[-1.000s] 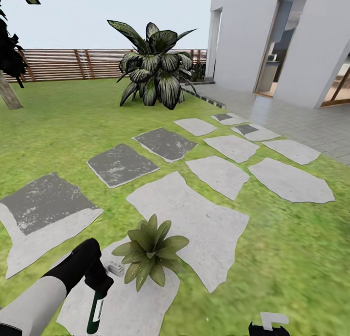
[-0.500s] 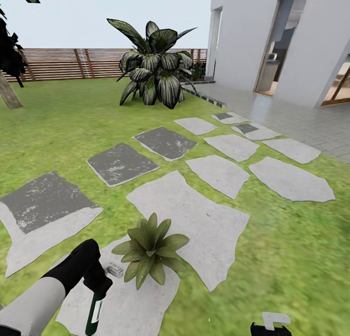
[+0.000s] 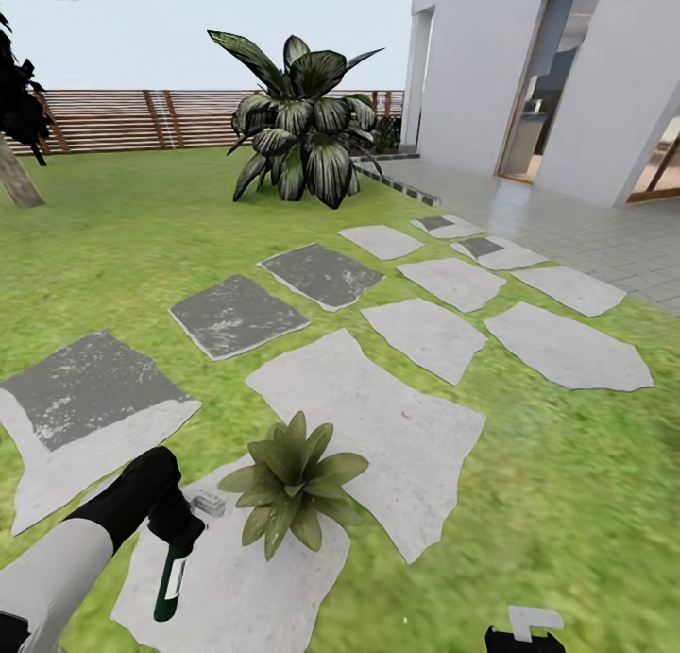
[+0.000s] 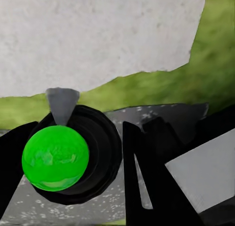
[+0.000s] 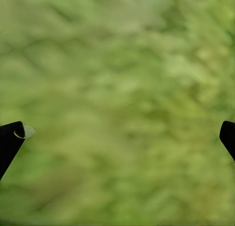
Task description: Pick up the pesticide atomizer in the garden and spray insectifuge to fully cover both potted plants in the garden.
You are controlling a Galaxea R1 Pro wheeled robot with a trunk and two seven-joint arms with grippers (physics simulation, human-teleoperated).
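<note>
The left gripper pinches the atomizer by its top, bottle hanging down over a stone just beside the plant — near enough, I judge, to spray the leaves. The right gripper idles over grass, jaws spread.

Stepping stones: rough matt stone, pale grey, some darker and speckled. Lawn: soft matt grass. Fence: brown slatted wood. Spray bottle: smooth dark green plastic, white paper-like label; top glossy bright green. Left gripper: matt black plastic. Potted plant leaves smooth, dull. House wall: smooth white. Patio: grey tiles.
</note>
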